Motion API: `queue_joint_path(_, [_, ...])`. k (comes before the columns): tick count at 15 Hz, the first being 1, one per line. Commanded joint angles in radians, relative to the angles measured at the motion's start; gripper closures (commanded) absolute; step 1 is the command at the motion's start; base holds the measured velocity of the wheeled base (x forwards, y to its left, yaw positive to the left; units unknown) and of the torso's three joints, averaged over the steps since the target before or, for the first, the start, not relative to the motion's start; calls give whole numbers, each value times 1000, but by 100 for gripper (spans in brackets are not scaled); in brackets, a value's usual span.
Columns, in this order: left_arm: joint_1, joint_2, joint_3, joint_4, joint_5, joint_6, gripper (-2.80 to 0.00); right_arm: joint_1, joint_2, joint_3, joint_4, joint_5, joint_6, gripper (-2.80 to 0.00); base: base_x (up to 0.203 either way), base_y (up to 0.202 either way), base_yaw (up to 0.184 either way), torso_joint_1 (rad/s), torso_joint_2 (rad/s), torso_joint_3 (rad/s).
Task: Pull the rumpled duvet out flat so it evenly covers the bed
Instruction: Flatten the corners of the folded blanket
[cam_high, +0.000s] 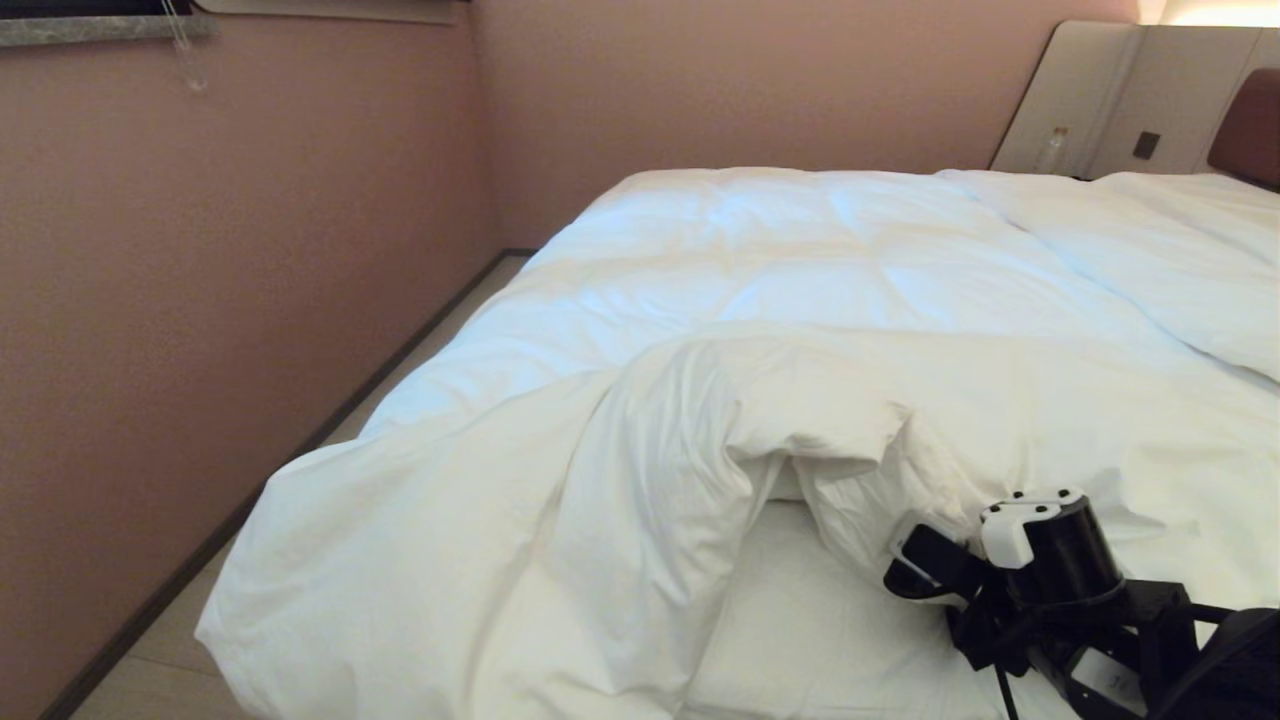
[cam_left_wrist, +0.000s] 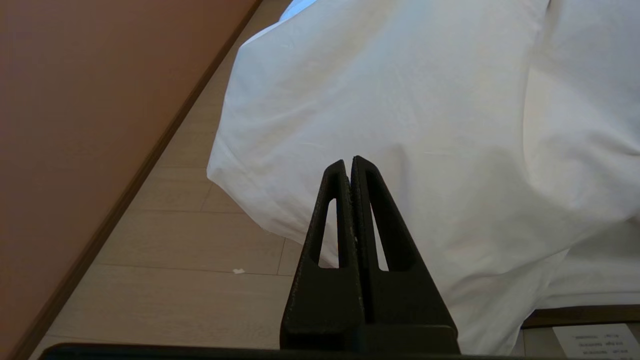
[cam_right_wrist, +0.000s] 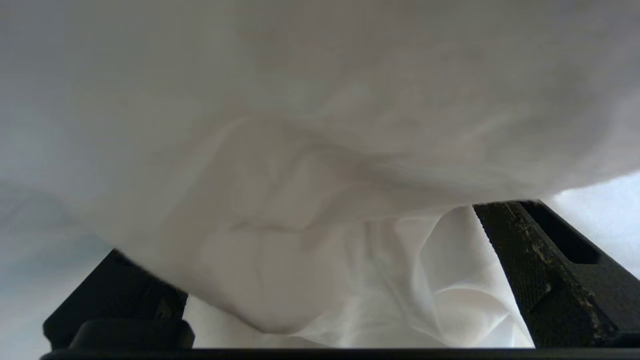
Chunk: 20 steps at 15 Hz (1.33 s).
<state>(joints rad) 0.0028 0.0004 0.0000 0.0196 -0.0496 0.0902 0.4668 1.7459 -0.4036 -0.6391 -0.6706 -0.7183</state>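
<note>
The white duvet (cam_high: 800, 270) lies over the bed, but its near edge is folded back in a rumpled hump (cam_high: 760, 420). The fold leaves bare mattress sheet (cam_high: 800, 620) showing at the bed's near end. My right gripper (cam_high: 905, 570) reaches in from the lower right, up against the underside of that fold. In the right wrist view the right gripper (cam_right_wrist: 310, 230) is open wide, with duvet cloth (cam_right_wrist: 300, 100) bulging between its fingers (cam_right_wrist: 545, 270). My left gripper (cam_left_wrist: 348, 161) is shut on nothing, parked low and facing the duvet's hanging corner (cam_left_wrist: 400, 100).
A pink wall (cam_high: 200, 300) runs along the bed's left side, with a narrow strip of wood floor (cam_high: 190, 620) between them. The brown headboard (cam_high: 1250, 125) and beige panels with a bottle (cam_high: 1052, 150) stand at the far right. The dark bed base (cam_left_wrist: 580, 315) shows under the duvet.
</note>
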Motion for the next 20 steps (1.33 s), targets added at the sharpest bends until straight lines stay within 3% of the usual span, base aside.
queue_joint_path(1, [0, 0, 0, 0, -1, 0, 0, 0, -6, 0, -2, -24, -6, -280, 0, 0, 0, 0, 0, 0])
queue_joint_path(20, [0, 0, 0, 0, -1, 0, 0, -73, -2, -28, -2, -49, -18, -280, 0, 0, 0, 0, 0, 0])
